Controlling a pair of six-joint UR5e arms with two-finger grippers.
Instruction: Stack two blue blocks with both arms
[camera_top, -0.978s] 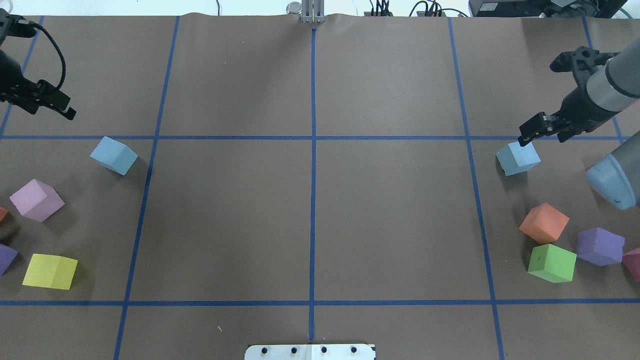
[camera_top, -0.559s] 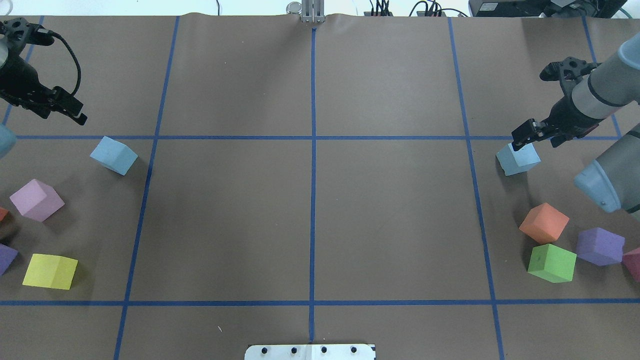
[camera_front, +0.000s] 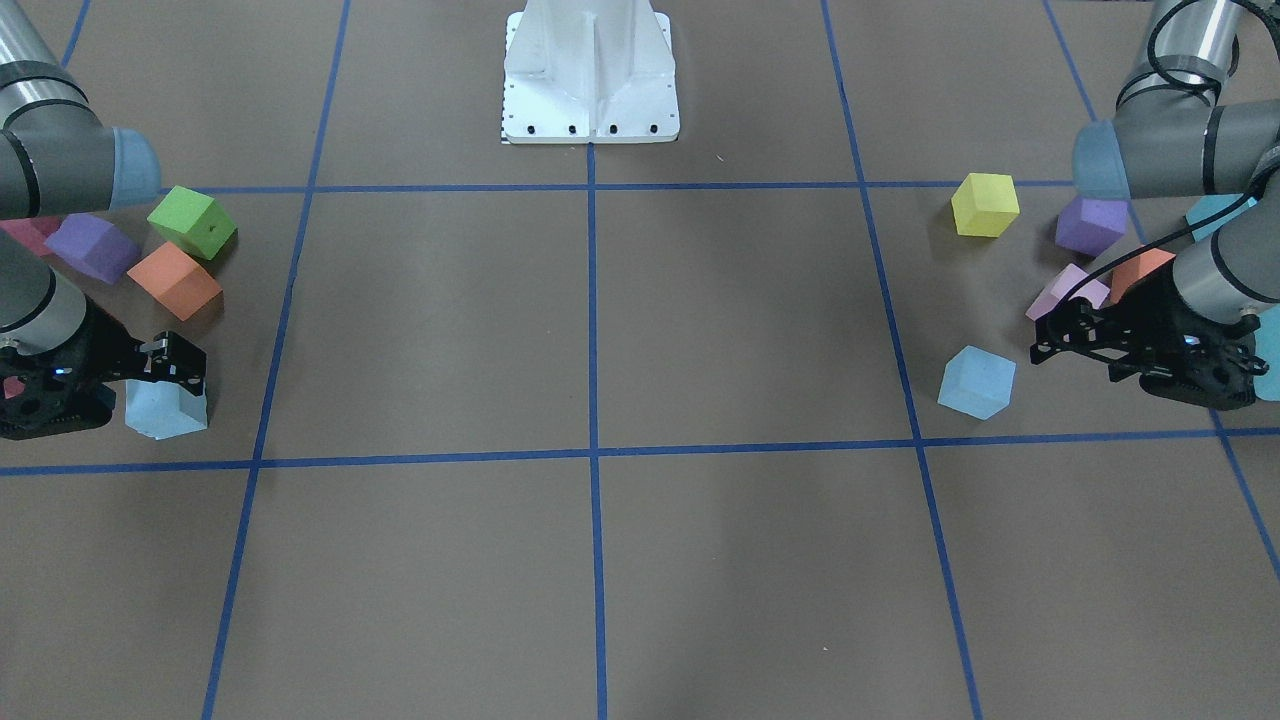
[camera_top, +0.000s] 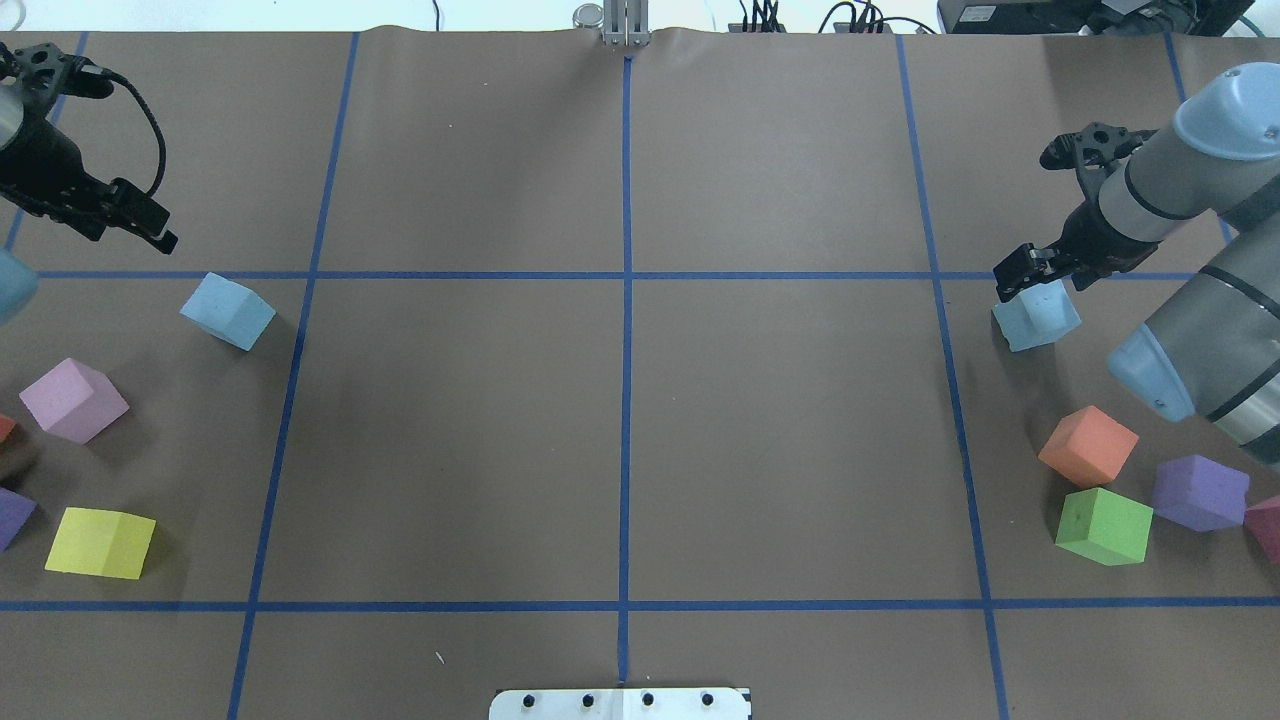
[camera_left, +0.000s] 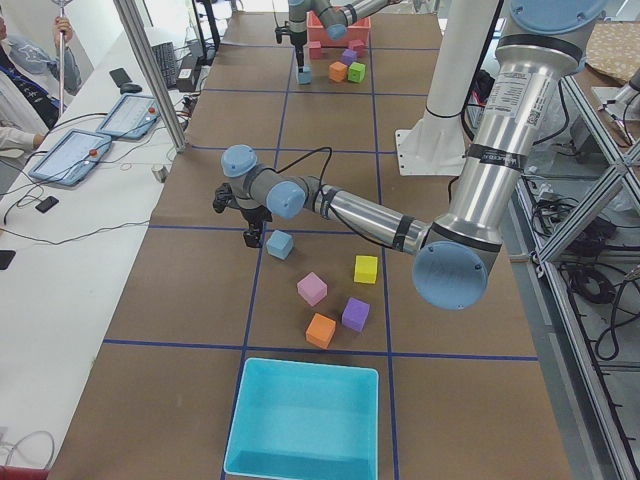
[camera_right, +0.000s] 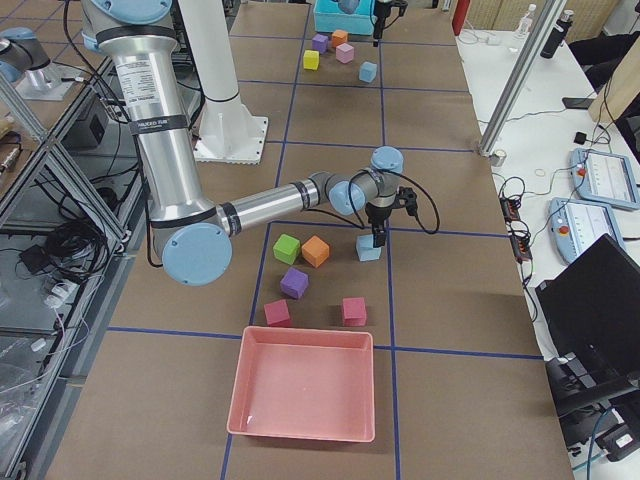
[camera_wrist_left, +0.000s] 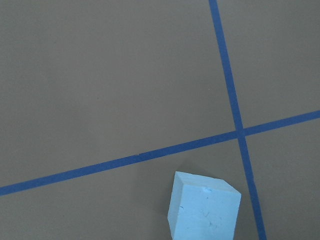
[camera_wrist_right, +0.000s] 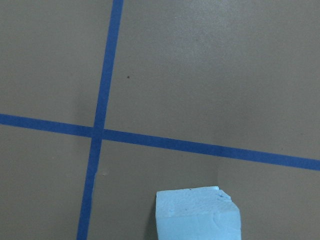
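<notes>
Two matte foam cubes sit on smooth brown paper (camera_top: 450, 450) gridded with blue tape (camera_top: 627, 400). The right block (camera_top: 1040, 322) (pitted top, turned askew to the grid) lies just under the right gripper (camera_top: 1022, 277). The left block (camera_top: 228, 310), sharp-edged, lies near the left gripper (camera_top: 150, 228) but apart from it. I cannot tell how either gripper's fingers are spaced.

Open table (camera_top: 620, 430) lies between the blue blocks (camera_top: 228, 310) (camera_top: 1036, 318) (other cubes (camera_top: 1104, 525) crowd both ends)

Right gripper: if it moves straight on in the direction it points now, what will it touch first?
Probably the blue block right beneath it; the right gripper points down over it, though its height is unclear.
</notes>
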